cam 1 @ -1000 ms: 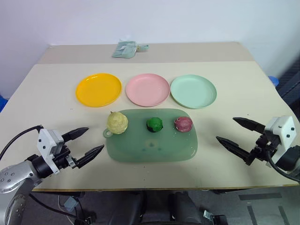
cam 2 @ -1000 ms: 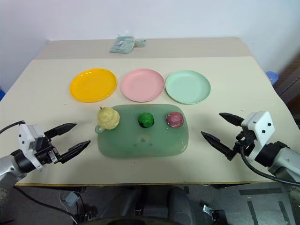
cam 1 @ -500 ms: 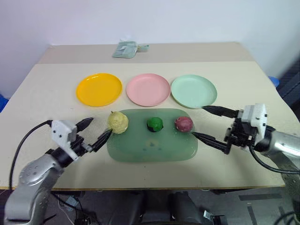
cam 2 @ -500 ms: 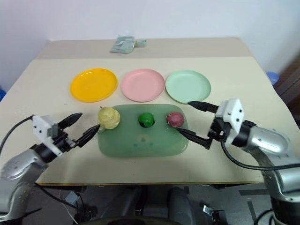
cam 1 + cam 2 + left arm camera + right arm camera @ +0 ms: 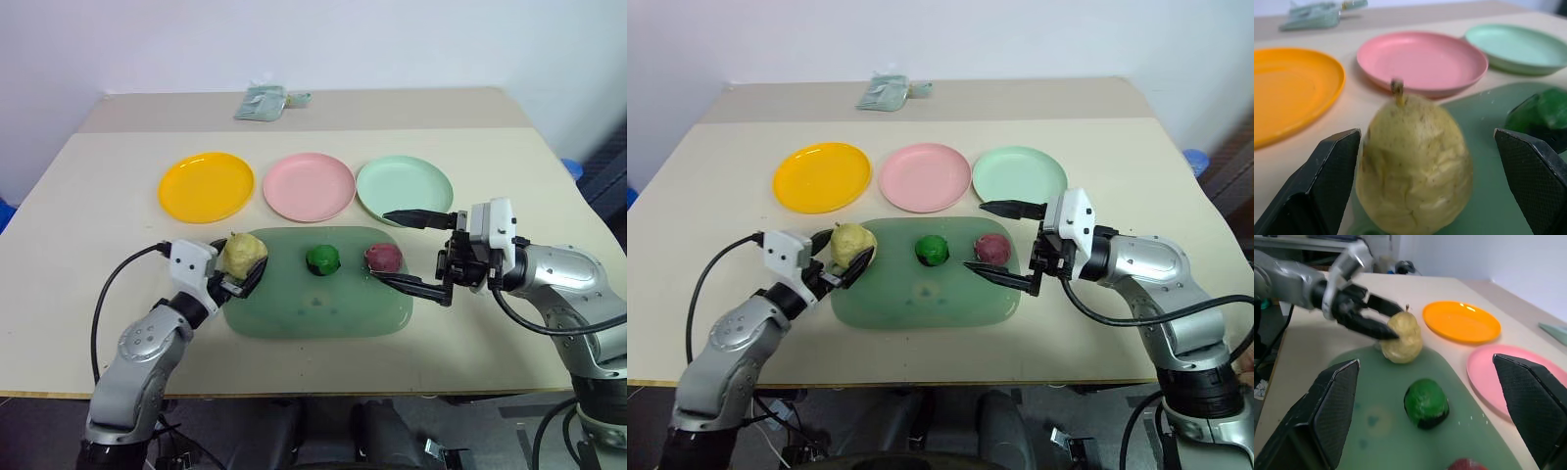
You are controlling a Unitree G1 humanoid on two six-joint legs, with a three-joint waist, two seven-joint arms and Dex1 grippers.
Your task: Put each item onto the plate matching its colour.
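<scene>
Both arms have swung in from the worktop (image 5: 88, 186) edges: left claw (image 5: 242, 277) now brackets the yellow pear (image 5: 245, 256) on the green tray (image 5: 313, 308), fingers apart, not clamped; right claw (image 5: 404, 250) stands wide open above and beside the maroon fruit (image 5: 383, 258), so only the left grasp looks imminent. Dark green fruit (image 5: 322, 259) sits untouched between them; orange plate (image 5: 206, 186), pink plate (image 5: 309, 186) and mint plate (image 5: 405, 190) are empty. Contact between the left fingers and the pear is hard to tell.

A translucent green tray (image 5: 313, 313) lay on the beige table (image 5: 98, 196), a crumpled greenish packet (image 5: 263, 102) at its far edge.
</scene>
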